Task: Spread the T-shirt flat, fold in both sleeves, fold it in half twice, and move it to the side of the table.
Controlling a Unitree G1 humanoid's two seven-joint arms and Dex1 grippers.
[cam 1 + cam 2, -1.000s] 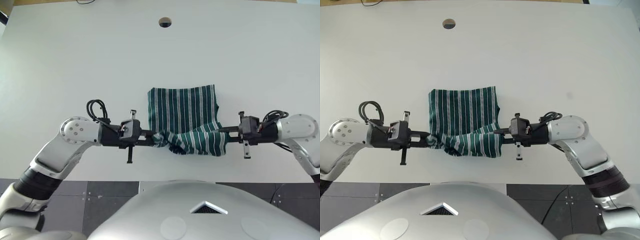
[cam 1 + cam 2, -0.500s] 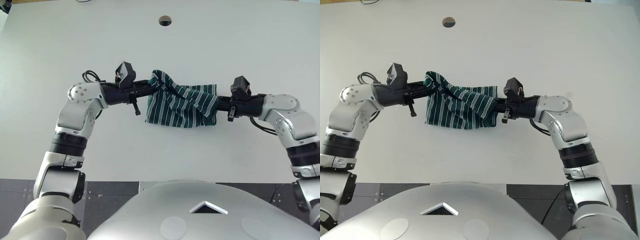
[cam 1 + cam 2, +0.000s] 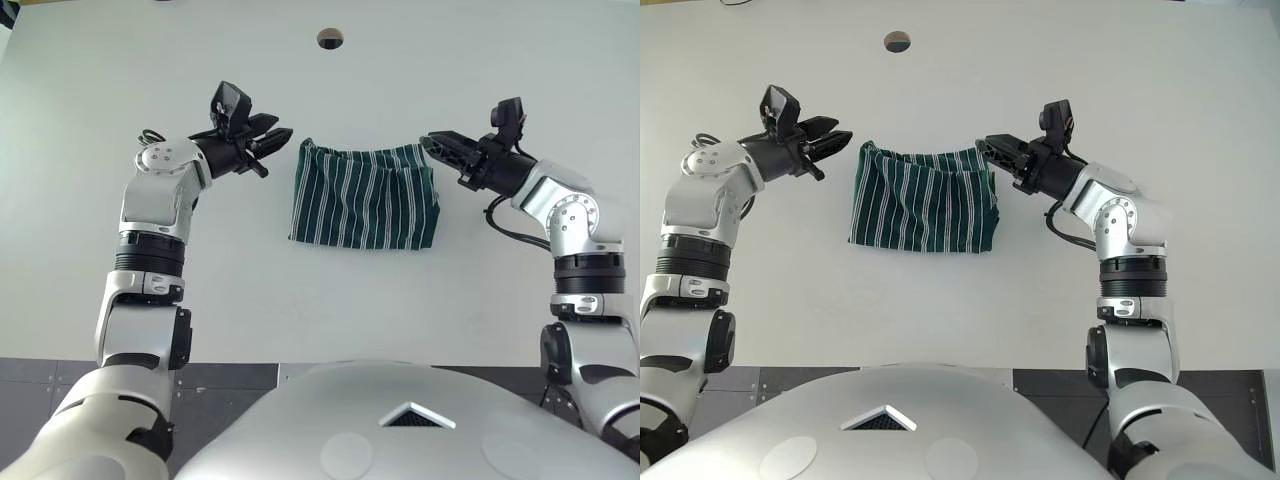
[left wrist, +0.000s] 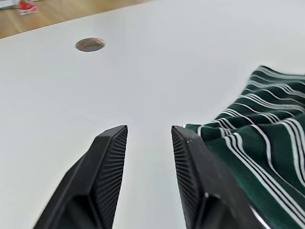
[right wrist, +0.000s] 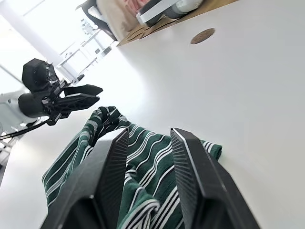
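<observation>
— What changed?
— The left gripper [image 3: 280,138] and right gripper [image 3: 430,143] have let go, jaws apart, empty. The T-shirt [image 3: 365,195] lies folded well short of the table hole [image 3: 329,40].
— So one half-fold looks done.

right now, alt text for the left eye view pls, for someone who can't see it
A green-and-white striped T-shirt lies folded into a rough rectangle on a white table. The left gripper and right gripper hover open near its two far corners, holding nothing. A small round hole sits in the table farther back.
</observation>
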